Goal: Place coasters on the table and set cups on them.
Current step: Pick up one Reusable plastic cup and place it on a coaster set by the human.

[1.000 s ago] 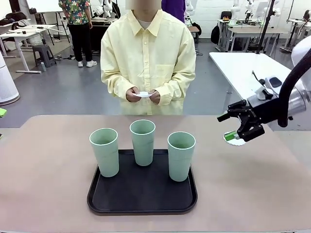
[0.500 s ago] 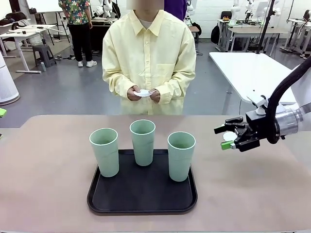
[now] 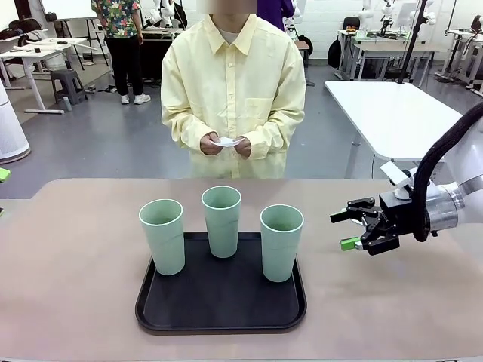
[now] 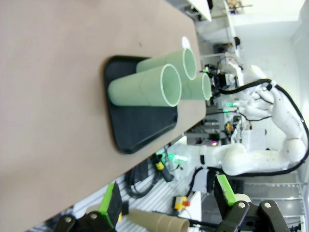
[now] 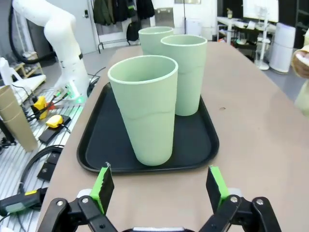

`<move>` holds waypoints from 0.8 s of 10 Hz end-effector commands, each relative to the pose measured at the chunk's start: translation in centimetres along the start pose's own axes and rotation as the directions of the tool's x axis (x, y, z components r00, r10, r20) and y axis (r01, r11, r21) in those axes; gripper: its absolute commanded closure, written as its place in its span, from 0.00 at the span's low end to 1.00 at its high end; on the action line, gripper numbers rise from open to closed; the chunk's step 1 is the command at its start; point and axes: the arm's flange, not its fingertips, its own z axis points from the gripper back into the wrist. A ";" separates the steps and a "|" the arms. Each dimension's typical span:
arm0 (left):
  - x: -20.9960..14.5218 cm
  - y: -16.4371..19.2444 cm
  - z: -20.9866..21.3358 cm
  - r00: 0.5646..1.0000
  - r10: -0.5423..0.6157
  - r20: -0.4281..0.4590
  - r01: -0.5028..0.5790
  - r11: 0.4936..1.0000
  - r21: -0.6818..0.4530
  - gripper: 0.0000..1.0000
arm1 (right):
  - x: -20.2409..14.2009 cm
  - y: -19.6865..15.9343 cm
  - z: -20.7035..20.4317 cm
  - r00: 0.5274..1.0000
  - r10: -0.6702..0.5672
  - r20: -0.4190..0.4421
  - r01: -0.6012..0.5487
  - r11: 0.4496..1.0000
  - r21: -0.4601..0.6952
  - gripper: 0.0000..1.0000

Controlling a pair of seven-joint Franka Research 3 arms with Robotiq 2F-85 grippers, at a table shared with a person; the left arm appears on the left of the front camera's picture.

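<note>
The large beige-pink matte tabletop with rounded corners bears a black rounded-square plastic tray near the middle of its near side, while a small round white lacy-edged coaster lies flat on bare surface, apart from the tray toward the robot's right end.

Matte plastic cups, glossy tray

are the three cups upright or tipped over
Upright: all three cups stand on their bases on the black tray, open mouths facing up.

No legible text, label, brand, number or sign anywhere.
</note>
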 end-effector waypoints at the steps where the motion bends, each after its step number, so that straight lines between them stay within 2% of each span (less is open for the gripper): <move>1: -0.1 0.2 0.1 1.000 -0.013 -0.001 0.013 1.000 -0.003 0.00 | 0.8 -0.2 0.0 1.000 -0.015 -0.005 0.015 0.999 0.035 0.00; 5: -0.1 0.2 0.1 1.000 -0.013 -0.001 0.013 1.000 -0.003 0.00 | 0.5 -0.1 -0.3 1.000 0.006 0.001 -0.006 1.000 0.018 0.00; 6: -0.1 0.2 0.1 1.000 -0.013 -0.001 0.013 1.000 -0.003 0.00 | 0.0 -0.6 -1.1 0.994 0.063 0.092 -0.062 0.998 -0.013 0.00; 8: -0.1 0.2 0.1 1.000 -0.013 -0.001 0.013 1.000 -0.003 0.00 | -1.0 -0.7 -2.9 0.984 0.125 0.123 -0.121 0.992 -0.039 0.00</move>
